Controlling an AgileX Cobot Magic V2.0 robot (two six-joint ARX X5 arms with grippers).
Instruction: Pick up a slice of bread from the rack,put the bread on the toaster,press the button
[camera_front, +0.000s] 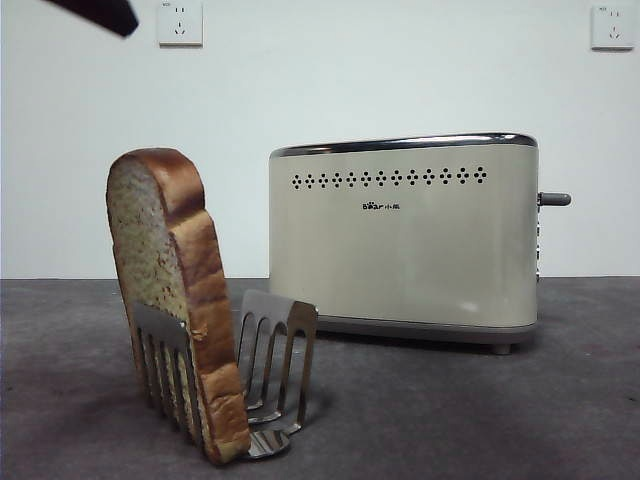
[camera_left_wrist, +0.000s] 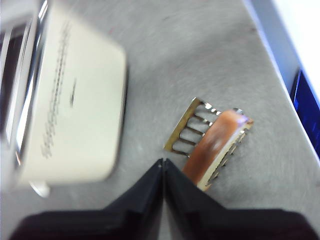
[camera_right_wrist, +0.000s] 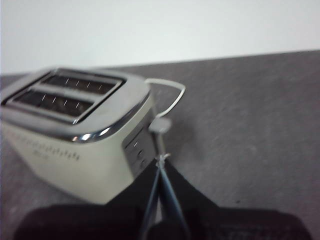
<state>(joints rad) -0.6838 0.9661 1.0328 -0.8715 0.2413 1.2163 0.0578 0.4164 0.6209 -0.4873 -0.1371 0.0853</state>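
Indoors, grey tabletop (camera_front: 500, 420), white wall (camera_front: 380, 70) with two sockets (camera_front: 180, 22), left gripper (camera_left_wrist: 163, 162) clenched empty, right gripper (camera_right_wrist: 161, 160) likewise.

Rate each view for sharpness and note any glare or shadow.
Front view: sharp, slice of bread and toaster crisp, soft shadow under the rack. Left wrist view: motion-smeared, toaster vents streaked, glare on its chrome rim. Right wrist view: mildly soft, small highlight on the rim, the button blurred.
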